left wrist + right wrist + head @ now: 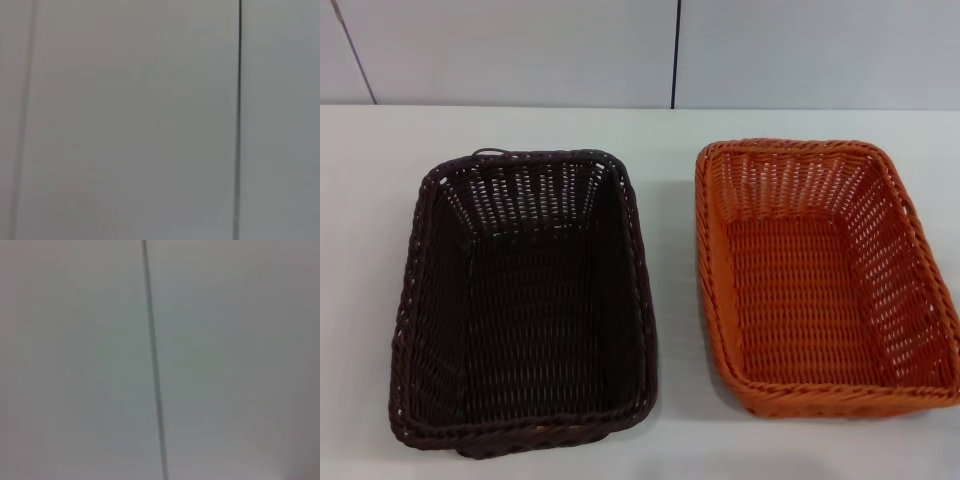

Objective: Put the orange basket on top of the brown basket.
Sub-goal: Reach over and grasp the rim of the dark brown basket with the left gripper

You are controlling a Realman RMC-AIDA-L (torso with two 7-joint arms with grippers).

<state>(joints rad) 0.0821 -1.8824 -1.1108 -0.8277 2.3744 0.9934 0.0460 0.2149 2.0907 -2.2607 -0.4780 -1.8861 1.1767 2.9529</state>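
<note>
The orange basket (820,275) stands on the white table at the right of the head view, open side up and empty. The brown basket (525,300) stands to its left, also upright and empty, a narrow strip of table between them. Neither gripper shows in any view. Both wrist views show only a pale wall with a dark seam.
The white table (670,150) runs back to a light wall with vertical panel seams (675,55). A bare strip of table lies between the baskets and behind them. The orange basket reaches close to the right edge of the head view.
</note>
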